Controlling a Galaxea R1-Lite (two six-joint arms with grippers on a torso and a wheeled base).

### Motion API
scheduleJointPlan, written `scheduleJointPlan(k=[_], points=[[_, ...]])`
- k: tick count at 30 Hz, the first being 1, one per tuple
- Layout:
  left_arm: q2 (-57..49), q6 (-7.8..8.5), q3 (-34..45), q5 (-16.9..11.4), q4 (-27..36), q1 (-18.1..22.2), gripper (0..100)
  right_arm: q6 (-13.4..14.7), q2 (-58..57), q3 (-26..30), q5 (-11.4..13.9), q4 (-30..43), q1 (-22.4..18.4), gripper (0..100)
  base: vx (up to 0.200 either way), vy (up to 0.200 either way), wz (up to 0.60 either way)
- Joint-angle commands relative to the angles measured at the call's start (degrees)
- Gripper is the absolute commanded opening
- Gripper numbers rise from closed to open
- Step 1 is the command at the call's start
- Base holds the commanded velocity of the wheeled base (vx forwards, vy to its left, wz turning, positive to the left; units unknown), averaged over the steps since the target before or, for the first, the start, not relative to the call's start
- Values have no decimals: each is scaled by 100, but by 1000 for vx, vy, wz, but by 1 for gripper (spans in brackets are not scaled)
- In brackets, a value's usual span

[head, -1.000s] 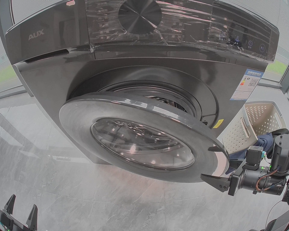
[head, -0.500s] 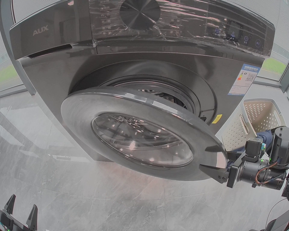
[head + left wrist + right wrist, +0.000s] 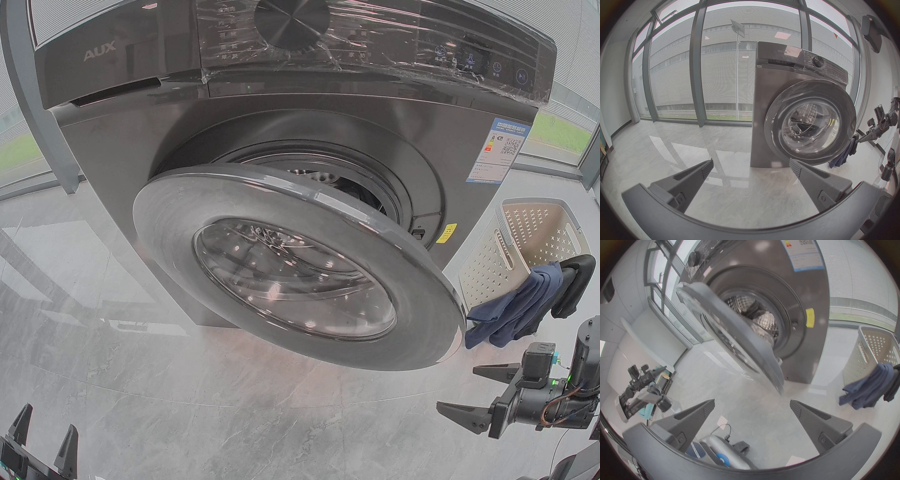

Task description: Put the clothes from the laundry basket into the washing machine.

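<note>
The grey washing machine (image 3: pixel 300 112) stands ahead with its round door (image 3: pixel 294 269) swung partly open, the drum (image 3: pixel 756 318) showing behind it. To its right sits the beige laundry basket (image 3: pixel 537 237), with blue clothes (image 3: pixel 515 306) and a dark garment (image 3: pixel 575 281) draped over its rim. My right gripper (image 3: pixel 478 394) hangs open and empty below the door's free edge, a short way from it. My left gripper (image 3: pixel 44 434) rests low at the left, open and empty, well away from the machine.
Glossy grey floor (image 3: pixel 187 400) spreads in front of the machine. Tall windows (image 3: pixel 693 68) run behind it. The open door juts out over the floor between my arms. My own other arm and base show at the side.
My right gripper has come off the door's edge and dropped down and back. The view has pulled away from the machine, bringing more of the basket and clothes into sight.
</note>
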Motion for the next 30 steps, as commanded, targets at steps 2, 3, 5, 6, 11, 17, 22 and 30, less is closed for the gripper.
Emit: scheduleJointPlan(k=[2, 3, 5, 6, 11, 17, 22, 30], points=[[-77, -3, 84, 2, -1, 1, 100, -224, -77, 204, 81, 149, -1269, 100, 0, 0, 0], [-77, -3, 92, 2, -1, 1, 100, -233, 64, 64, 169, 123, -1471, 100, 0, 0, 0], [-77, -3, 92, 2, -1, 1, 100, -233, 249, -191, 248, 114, -1726, 100, 0, 0, 0], [-77, -3, 92, 2, -1, 1, 100, -233, 275, -235, 248, 114, -1752, 100, 0, 0, 0], [-77, -12, 92, 2, -1, 1, 100, -233, 785, -1079, 213, 131, -1998, 100, 0, 0, 0], [-77, -3, 92, 2, -1, 1, 100, -216, 1312, -1738, 204, 123, -1875, 100, 0, 0, 0], [-77, -3, 92, 2, -1, 1, 100, -172, 1418, -1589, 248, 114, -1427, 100, 0, 0, 0], [-77, -3, 92, 2, -1, 1, 100, -233, 838, -815, 590, 140, -1295, 100, 0, 0, 0]])
